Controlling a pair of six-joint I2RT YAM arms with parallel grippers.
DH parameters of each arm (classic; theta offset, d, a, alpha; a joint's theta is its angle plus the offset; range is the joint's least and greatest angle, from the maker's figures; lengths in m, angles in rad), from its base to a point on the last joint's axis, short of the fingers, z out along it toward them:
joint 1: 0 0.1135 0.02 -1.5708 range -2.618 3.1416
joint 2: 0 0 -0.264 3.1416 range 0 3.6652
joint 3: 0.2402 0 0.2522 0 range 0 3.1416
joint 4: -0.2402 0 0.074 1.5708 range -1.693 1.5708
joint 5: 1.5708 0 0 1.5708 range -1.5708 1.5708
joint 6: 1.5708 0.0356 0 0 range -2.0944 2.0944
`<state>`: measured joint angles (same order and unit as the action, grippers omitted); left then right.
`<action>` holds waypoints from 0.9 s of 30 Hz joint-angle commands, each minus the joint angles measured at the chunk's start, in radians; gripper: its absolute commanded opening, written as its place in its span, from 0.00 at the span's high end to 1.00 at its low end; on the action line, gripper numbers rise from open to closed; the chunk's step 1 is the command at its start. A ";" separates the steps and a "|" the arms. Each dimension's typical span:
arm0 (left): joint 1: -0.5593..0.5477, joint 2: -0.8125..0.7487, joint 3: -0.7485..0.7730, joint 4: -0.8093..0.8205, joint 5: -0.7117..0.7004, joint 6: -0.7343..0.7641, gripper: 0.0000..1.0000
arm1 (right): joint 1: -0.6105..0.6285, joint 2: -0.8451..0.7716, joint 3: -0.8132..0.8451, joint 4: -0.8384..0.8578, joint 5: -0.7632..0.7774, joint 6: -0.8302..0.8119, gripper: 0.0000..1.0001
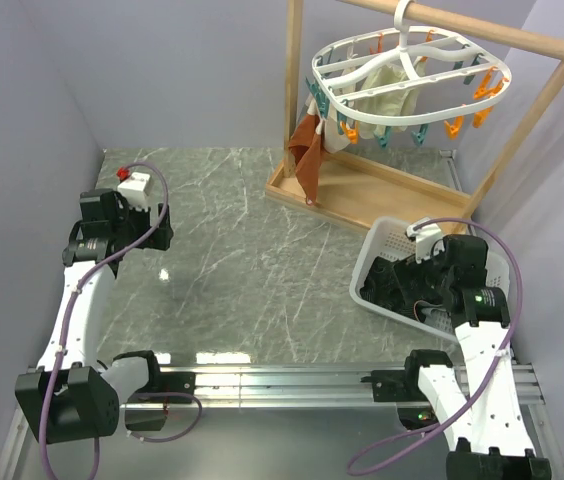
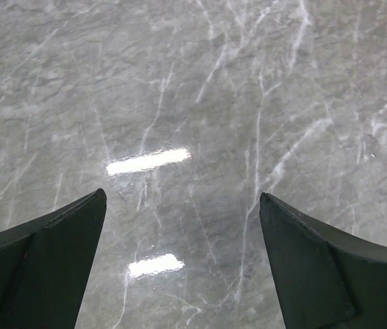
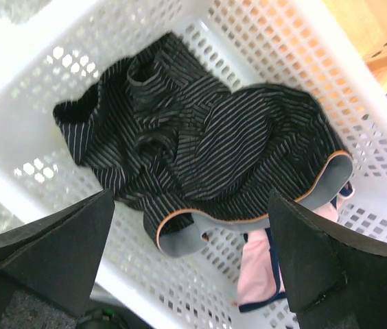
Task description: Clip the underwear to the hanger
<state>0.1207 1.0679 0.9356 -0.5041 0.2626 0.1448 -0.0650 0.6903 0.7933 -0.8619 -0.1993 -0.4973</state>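
- My right pincer (image 3: 191,197) hangs spread wide, holding nothing, straight above the white basket (image 3: 63,62) at the right side of the table.
- The underwear (image 3: 200,137), black with fine pale stripes, lies crumpled in that basket, directly below and between my right fingers but not touching them.
- In the right wrist view the heap's long axis runs from upper left to lower right. Its grey waistband with an orange edge curls along the lower right, nearest the gap between my fingers.
- A pink cloth (image 3: 262,267) peeks out from under the waistband; a downward grab could catch it too.
- My left pincer (image 2: 181,194) is also spread and empty, over bare marble table (image 2: 248,82), well apart from the basket, so my right arm is clearly the nearer.
- The hanger (image 1: 412,75) hangs from a wooden rail (image 1: 522,130) beyond the basket, higher and farther away.
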 commanded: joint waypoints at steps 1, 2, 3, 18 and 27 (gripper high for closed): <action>-0.003 -0.025 0.026 -0.016 0.079 0.032 0.01 | 0.004 0.012 0.058 -0.080 0.009 -0.064 0.00; -0.004 -0.020 0.032 -0.022 0.084 0.032 0.01 | 0.004 0.015 0.064 -0.092 0.033 -0.069 0.00; -0.004 -0.017 0.045 -0.025 0.090 0.027 0.01 | 0.004 0.018 0.066 -0.112 0.047 -0.072 0.00; -0.013 0.004 0.077 -0.027 0.247 -0.013 0.01 | -0.306 0.302 0.162 -0.091 0.089 -0.207 0.00; -0.013 -0.025 0.043 -0.001 0.282 -0.004 0.01 | -0.374 0.462 0.162 0.084 0.115 -0.172 0.02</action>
<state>0.1112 1.0706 0.9783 -0.5365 0.5011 0.1371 -0.4194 1.1187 0.9245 -0.8871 -0.0937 -0.6773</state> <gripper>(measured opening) 0.994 0.986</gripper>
